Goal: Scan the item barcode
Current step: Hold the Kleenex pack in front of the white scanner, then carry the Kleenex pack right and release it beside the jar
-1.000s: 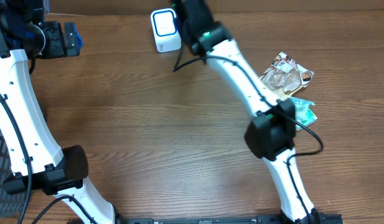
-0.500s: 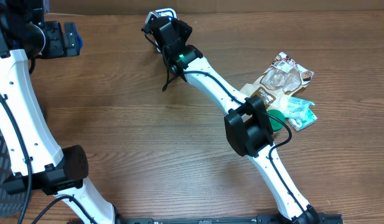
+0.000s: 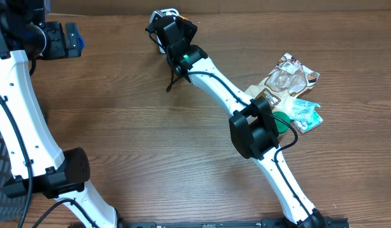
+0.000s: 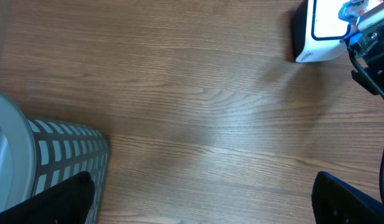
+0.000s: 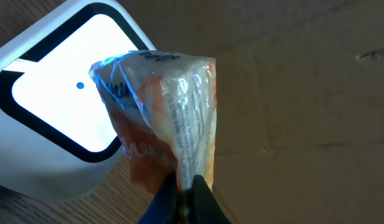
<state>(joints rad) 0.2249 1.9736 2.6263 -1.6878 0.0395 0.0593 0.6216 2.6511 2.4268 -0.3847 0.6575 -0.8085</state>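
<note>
**While the right arm presents a packet at the scanner: overhead and wrist views**

Where the right arm [image 3: 214, 76] reaches across the wooden tabletop [image 3: 132, 126] to its far edge, the right jaws are pressed together on the lower edge of a packet [image 5: 160, 112]. The packet is wrapped in clear film with blue lettering over orange and white contents. In the right wrist view it stands up from the jaws, directly in front of the lit white window of the scanner [image 5: 48, 106]. Whether film and window touch cannot be told. A small blue dot shows on the window just left of the packet.

In the overhead view the wrist covers most of the scanner [image 3: 165, 12], and only a white corner shows at the tabletop's far edge. The left wrist view shows the scanner [image 4: 319, 31] as a white block with a dark side, with the right arm's wrist and cable just beside it.

The left arm [image 3: 24, 114] rises along the left side. The left jaws stand wide apart and hold nothing, with bare wood between them. A slotted grey basket [image 4: 61, 155] sits at the lower left of that view.

Well apart from the scanner, to the right, lie a clear-windowed brown bag [image 3: 290, 79] and a teal wrapper [image 3: 306, 114], touching each other. A cardboard sheet [image 5: 304, 93] fills the background behind the packet.
</note>
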